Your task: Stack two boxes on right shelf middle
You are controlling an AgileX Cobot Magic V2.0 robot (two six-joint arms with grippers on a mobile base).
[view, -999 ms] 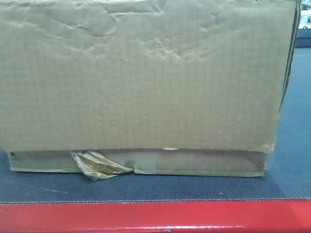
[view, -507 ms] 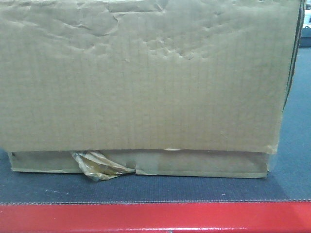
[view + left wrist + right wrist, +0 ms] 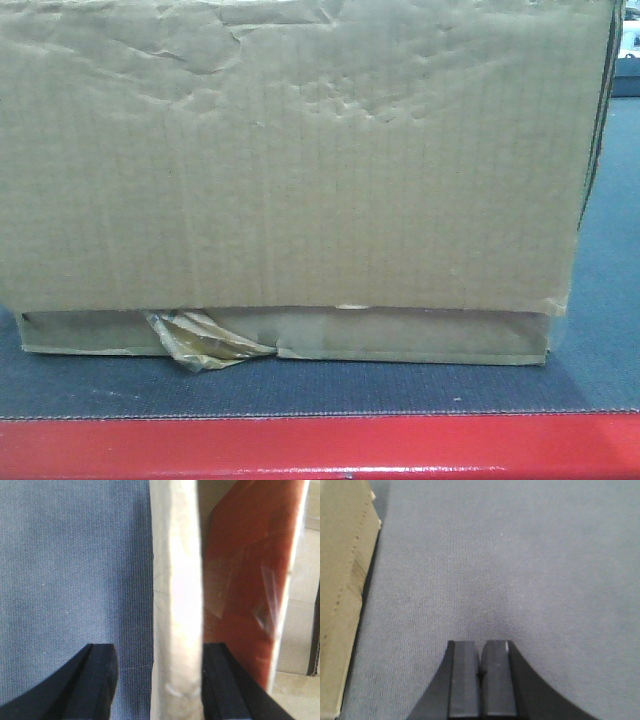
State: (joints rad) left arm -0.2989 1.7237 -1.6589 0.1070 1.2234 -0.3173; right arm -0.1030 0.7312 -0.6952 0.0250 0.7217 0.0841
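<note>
Front-facing view: I see one cardboard box (image 3: 300, 160) filling the frame. It stands on the blue-grey mat (image 3: 600, 350), with crumpled tape (image 3: 205, 345) at its bottom edge.
Left gripper (image 3: 160, 680): I see its fingers spread apart, one on each side of the pale edge strip (image 3: 175, 580), holding nothing.
Right gripper (image 3: 481, 680): fingers pressed together over bare mat, with the box off to the view's left, apart from them.

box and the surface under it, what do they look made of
Box: corrugated cardboard, matte brown; fine ribbing, dents and creases show it. Surface: seemingly a woven fabric or carpet-like mat, matte blue-grey, with a fine weave texture.
</note>
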